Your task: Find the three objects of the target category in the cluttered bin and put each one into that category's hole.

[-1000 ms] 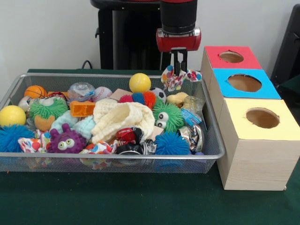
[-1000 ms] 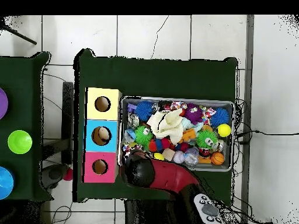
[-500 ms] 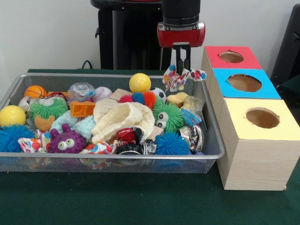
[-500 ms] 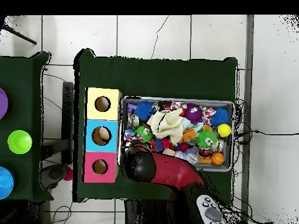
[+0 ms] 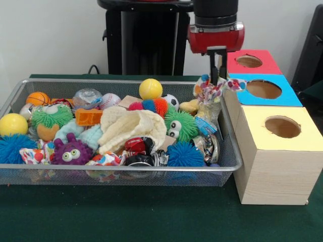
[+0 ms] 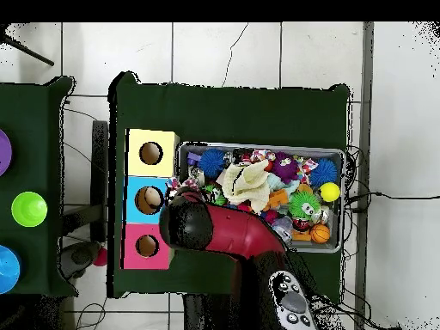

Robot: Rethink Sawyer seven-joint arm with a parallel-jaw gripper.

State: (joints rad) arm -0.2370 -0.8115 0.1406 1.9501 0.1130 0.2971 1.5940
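Note:
My gripper (image 5: 218, 75) is shut on a printed cloth piece (image 5: 214, 91), white with red, blue and yellow print. It hangs above the right rim of the wire mesh bin (image 5: 121, 170), right beside the blue-topped box. Two more printed cloth pieces lie in the bin: one at the front left (image 5: 34, 154) and one at the front middle (image 5: 106, 160). The yellow-topped box's hole (image 5: 282, 127) is nearest the camera in the front view and also shows in the overhead view (image 6: 151, 153). In the overhead view the arm (image 6: 191, 225) covers the gripper.
The blue-topped box (image 5: 263, 89) and red-topped box (image 5: 249, 61) stand behind the yellow one. The bin holds a cream knitted cloth (image 5: 131, 128), spiky balls, a yellow ball (image 5: 150, 88) and other toys. A side table with a green bowl (image 6: 28, 209) stands at the overhead view's left.
The gripper has carried the printed cloth rightward in the front view, from over the bin's back right corner to its right rim beside the blue-topped box.

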